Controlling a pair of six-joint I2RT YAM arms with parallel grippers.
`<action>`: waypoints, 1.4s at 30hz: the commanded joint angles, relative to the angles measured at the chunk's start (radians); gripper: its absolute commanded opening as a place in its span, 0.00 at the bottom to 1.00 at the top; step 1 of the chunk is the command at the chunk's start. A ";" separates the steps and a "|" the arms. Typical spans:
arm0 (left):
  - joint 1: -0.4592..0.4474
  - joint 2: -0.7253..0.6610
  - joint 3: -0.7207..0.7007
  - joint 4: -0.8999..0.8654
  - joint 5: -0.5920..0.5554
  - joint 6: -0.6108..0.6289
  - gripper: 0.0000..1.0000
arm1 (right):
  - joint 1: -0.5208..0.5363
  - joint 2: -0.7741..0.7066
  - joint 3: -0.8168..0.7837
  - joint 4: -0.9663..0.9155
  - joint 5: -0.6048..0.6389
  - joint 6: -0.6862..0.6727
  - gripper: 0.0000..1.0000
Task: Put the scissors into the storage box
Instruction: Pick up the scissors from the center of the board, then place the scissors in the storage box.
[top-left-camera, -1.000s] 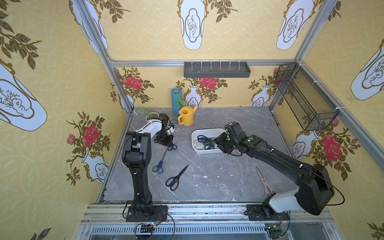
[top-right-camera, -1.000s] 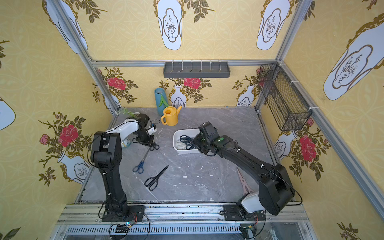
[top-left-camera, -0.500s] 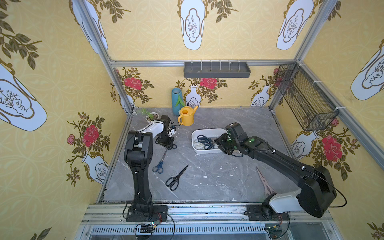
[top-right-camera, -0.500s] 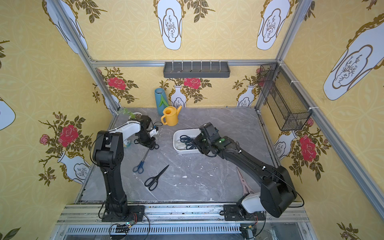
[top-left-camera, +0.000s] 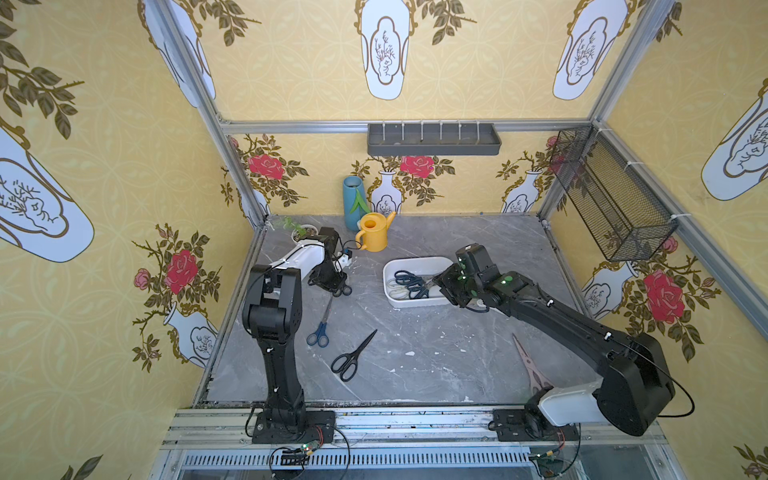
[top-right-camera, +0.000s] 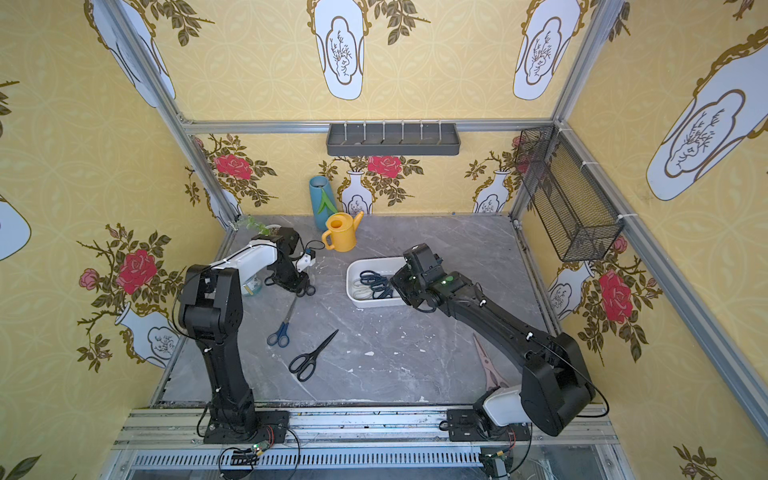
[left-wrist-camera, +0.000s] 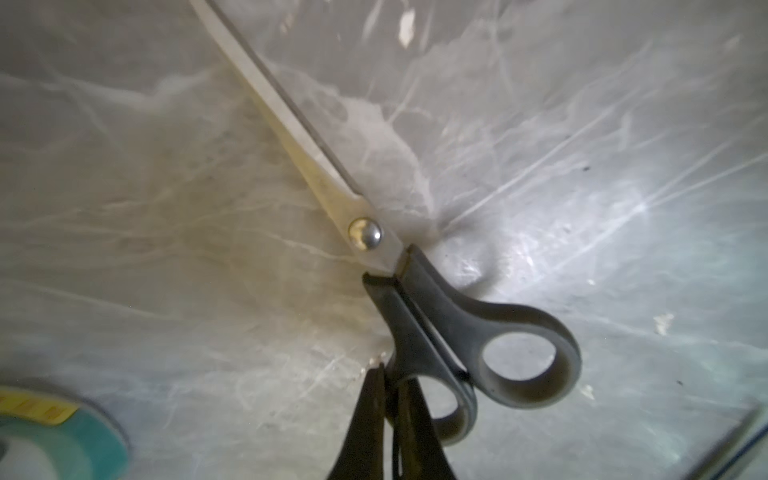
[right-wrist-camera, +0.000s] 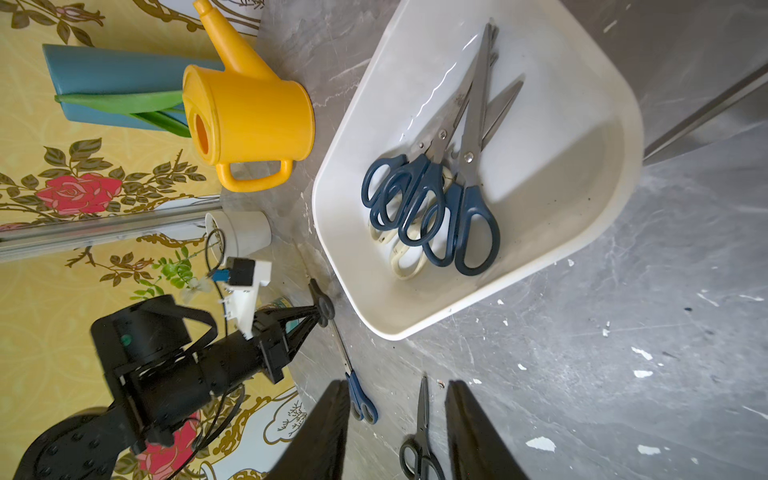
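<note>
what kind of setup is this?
Likely a staged robot test cell, not a real room: wallpapered panels on an aluminium frame, two arms bolted to a front rail, marble-look tabletop.

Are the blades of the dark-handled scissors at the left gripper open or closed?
Closed. In the left wrist view the dark-handled scissors show blades lying together as one strip, handle loops side by side; the left gripper is shut on one loop.

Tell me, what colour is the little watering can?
The watering can is bright yellow all over, handle and spout too. It shows best in the right wrist view.
</note>
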 joint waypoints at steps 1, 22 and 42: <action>0.001 -0.050 0.012 -0.063 0.040 -0.013 0.00 | -0.012 0.006 0.008 0.042 -0.018 -0.018 0.43; -0.298 -0.195 0.230 -0.233 0.015 0.139 0.00 | -0.156 -0.132 -0.004 -0.046 0.025 -0.126 0.43; -0.497 0.426 0.729 -0.205 -0.055 0.286 0.10 | -0.434 -0.306 0.018 -0.632 -0.033 -0.418 0.46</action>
